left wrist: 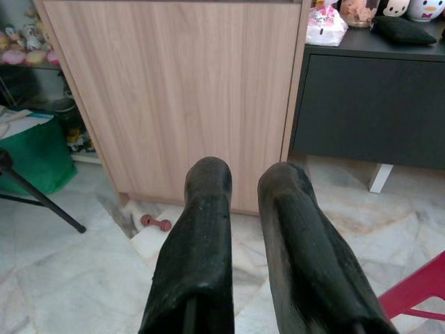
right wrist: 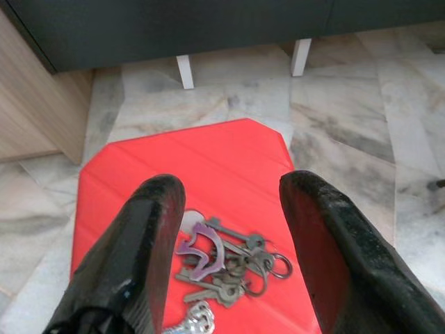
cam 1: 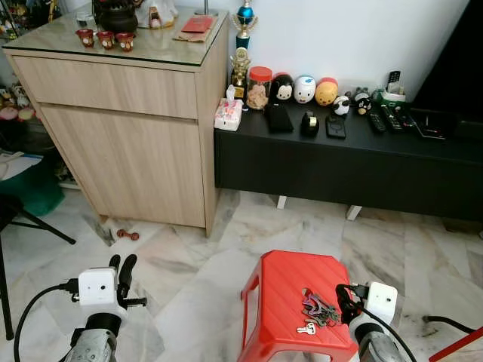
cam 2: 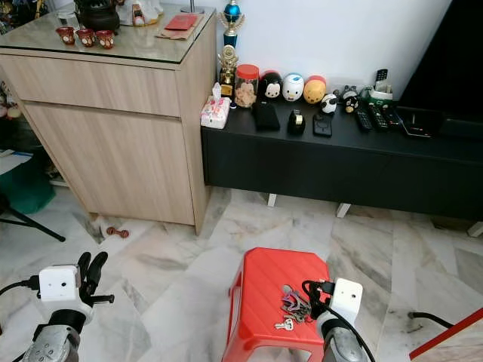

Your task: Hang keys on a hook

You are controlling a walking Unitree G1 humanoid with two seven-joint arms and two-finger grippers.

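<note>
Bunch of metal keys (right wrist: 226,268): lay near the right edge of the red plastic stool (cam 1: 287,286).
Right pincer (right wrist: 233,243): spread wide, just above them.
Left pincer (left wrist: 243,229): narrow gap, over open marble floor (cam 1: 189,264).

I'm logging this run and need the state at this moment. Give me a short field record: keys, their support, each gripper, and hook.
keys: bunch lying on the stool top
support: red stool on the marble floor
right gripper: open, fingers either side of the keys, just above them
left gripper: slightly open, holding nothing, facing the wooden cabinet
hook: not identifiable
</note>
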